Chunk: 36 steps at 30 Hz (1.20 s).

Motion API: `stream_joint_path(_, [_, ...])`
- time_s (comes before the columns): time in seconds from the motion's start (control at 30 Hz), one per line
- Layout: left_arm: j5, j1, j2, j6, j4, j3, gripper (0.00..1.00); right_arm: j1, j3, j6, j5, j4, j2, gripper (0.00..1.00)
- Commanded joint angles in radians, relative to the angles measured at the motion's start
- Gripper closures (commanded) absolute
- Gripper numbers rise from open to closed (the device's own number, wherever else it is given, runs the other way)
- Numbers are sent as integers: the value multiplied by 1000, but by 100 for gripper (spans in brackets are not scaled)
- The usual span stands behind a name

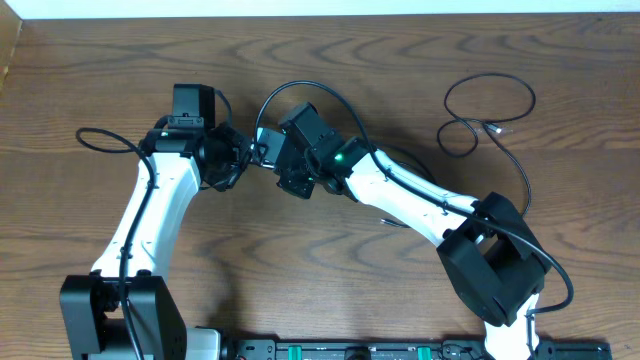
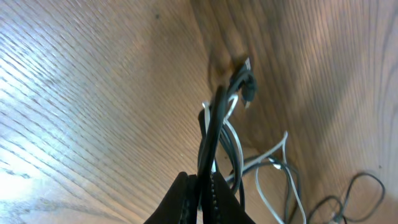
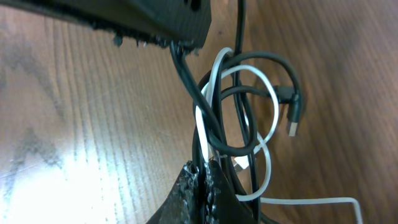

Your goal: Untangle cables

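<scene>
Both claws are clamped on the one tangle of cables (image 3: 205,118). The left claw (image 2: 202,186) pinches black and white strands running up ahead of its tips. The right claw (image 3: 205,171) grips several looped strands just ahead of its own, with a plug (image 3: 293,121) hanging to their right. Each claw seems to hold more than one strand, so pulling apart would likely cinch the knot rather than free it. The plug could catch in a loop, or a thin strand could slip out. A separate black cable (image 1: 490,110) lies on the counter (image 1: 100,60), well apart from both claws.
</scene>
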Motion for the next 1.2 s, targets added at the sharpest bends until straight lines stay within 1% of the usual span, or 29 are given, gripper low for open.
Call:
stream_joint_path(0.0, [-161,4,-2,-8,-15,13,92,-18,8,58,-93,19,-111,99])
stream_joint_path(0.23, [-234,4,-2,-42,-14,7,92,-25,8,58,-216,19,-185,99])
stream_joint_path(0.43, [-244,4,-2,-62,-14,0,92,-42,8,58,-304,19,-203,99])
stream_joint_path(0.63, [-314,5,-2,-66,-14,0,92,-97,8,59,-469,24,-217,99])
stream_joint_path(0.73, [-314,5,-2,-66,-14,0,92,-142,8,63,-572,37,-230,99])
stream_joint_path(0.87, [-314,5,-2,-66,-14,0,92,-216,8,167,-698,88,-235,99])
stream_joint_path(1.03, [-314,5,-2,-66,-14,0,92,-309,8,343,-687,93,-235,99])
stream_joint_path(1.1, [-314,5,-2,-66,-14,0,92,-330,8,406,-687,89,-235,99])
stream_joint_path(1.13, [-314,5,-2,-66,-14,0,92,-343,8,465,-687,80,-235,99])
stream_joint_path(1.17, [-314,5,-2,-66,-14,0,92,-345,8,481,-687,72,-235,99])
